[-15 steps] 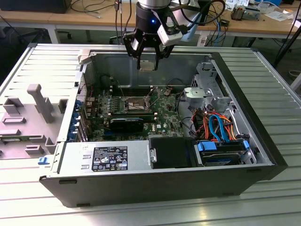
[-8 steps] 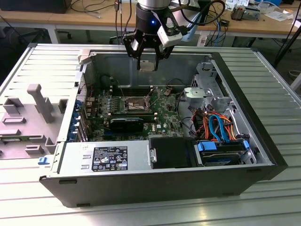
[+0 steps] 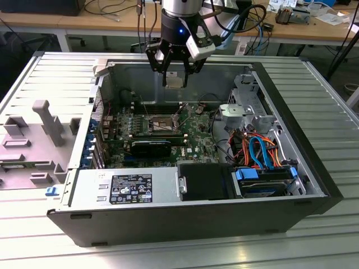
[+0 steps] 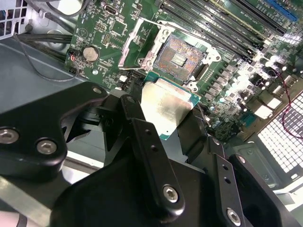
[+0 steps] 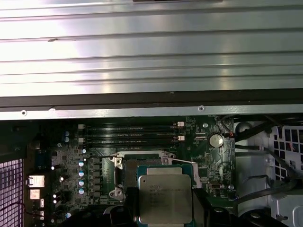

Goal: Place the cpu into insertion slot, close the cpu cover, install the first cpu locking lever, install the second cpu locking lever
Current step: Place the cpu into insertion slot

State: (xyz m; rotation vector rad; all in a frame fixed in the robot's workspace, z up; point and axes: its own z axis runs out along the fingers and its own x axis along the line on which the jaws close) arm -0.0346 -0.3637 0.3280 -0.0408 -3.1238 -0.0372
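Black multi-fingered claw (image 3: pixel 175 72) is pinching the small flat square cpu with a grey metallic top (image 3: pixel 175 82) by its edges. It holds the chip in the air over the open black computer case (image 3: pixel 185 224), which lies on the ribbed grey metal worktop (image 3: pixel 331 129). In the second wrist view the cpu (image 4: pixel 165 106) sits clear of the small square insertion slot with a silvery rim and dark centre (image 4: pixel 182 54) on the green motherboard (image 4: pixel 227 80); the slot is uncovered, with nothing seated in it.
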